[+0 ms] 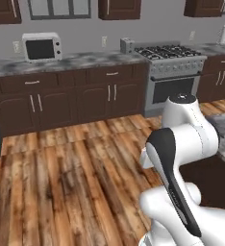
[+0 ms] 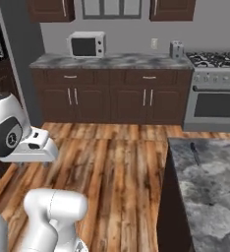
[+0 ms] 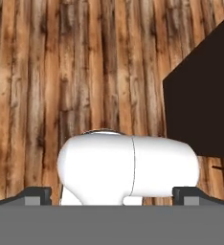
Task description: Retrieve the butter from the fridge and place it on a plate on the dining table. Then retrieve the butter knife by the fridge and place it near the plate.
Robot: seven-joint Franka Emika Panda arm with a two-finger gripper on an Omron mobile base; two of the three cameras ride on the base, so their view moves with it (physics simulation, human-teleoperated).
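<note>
1. A kitchen with a wood plank floor [image 1: 61, 182] and dark brown cabinets along the far wall, under a grey stone desk carrying a white microwave [image 2: 87, 45] and a toaster [image 2: 176, 49]; a steel stove [image 1: 174, 72] stands to the right of them.
2. The dining table [image 2: 210, 197], a grey marbled desk on a dark base, sits at the lower right of the right base view. A slim dark object lies on it near its far edge, likely the butter knife [image 2: 194, 152], though it is too small to be sure.
3. The butter and plate cannot be located here; a grey slab at the left edge of the right base view may be the fridge [image 2: 18, 59].
4. Risk: the arm is folded close over the base beside the dining table, so a turn or drive could clip its corner. I judge the task barely begun.
5. The gripper [image 3: 112, 194] points down at the floor, fingers spread fully apart, holding and touching nothing.
</note>
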